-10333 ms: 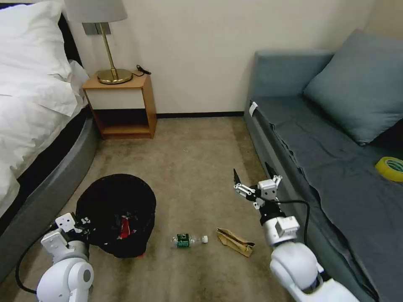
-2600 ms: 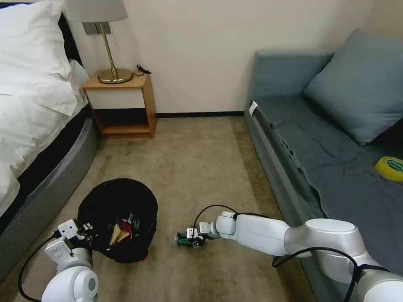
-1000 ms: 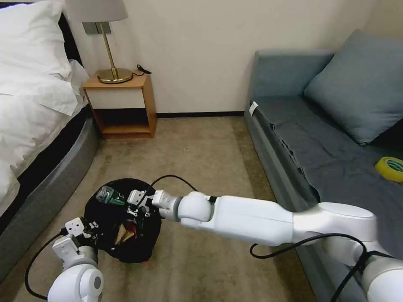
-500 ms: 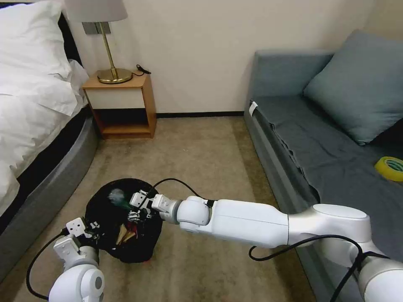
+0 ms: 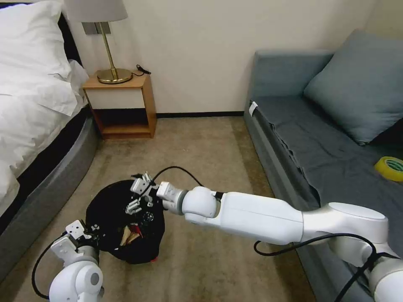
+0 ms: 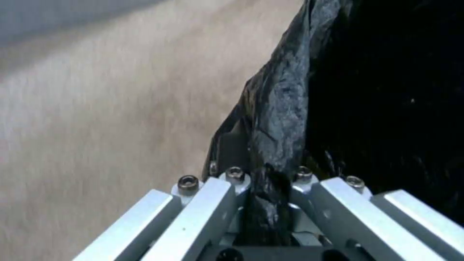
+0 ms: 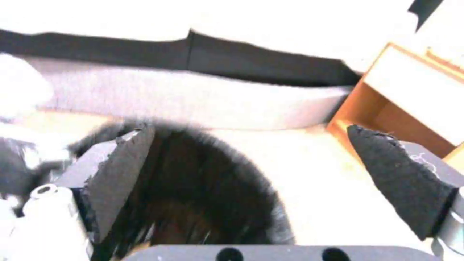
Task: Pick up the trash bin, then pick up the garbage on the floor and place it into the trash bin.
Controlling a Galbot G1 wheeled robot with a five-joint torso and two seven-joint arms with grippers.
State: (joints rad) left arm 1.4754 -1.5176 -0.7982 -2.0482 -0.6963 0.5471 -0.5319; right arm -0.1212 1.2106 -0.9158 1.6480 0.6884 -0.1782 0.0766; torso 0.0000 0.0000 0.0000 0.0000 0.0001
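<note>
Head view is showing you the trash bin [image 5: 126, 222] held tilted above the carpet [image 5: 201, 159] between the bed [image 5: 33, 126] and the sofa [image 5: 327, 138], its mouth facing up toward the camera. Your left tool [image 5: 93, 235] is sitting at the bin's near left rim, and in the left wrist view you are seeing that left tool [image 6: 268, 203] with its fingers [image 6: 212, 203] pressed together on a fold of the black liner [image 6: 280, 119] at the rim, so it is clamped on the bin. Your right arm is reaching across from the sofa side, and the right tool [image 5: 136, 195] is hanging over the far part of the bin's mouth. In the right wrist view you are looking at the right tool [image 7: 256, 188] with its two dark pads [image 7: 121, 170] standing wide apart and nothing between them, the bin's dark opening [image 7: 203, 192] lying below. Inside the bin you are seeing a bit of brown paper [image 5: 126, 238] and something red [image 5: 136, 230] near the bottom. A yellow tape roll [image 5: 390, 167] is lying on the sofa seat, well apart from the bin, and a lamp [image 5: 105, 42] is standing on the nightstand [image 5: 121, 105] against the wall.
</note>
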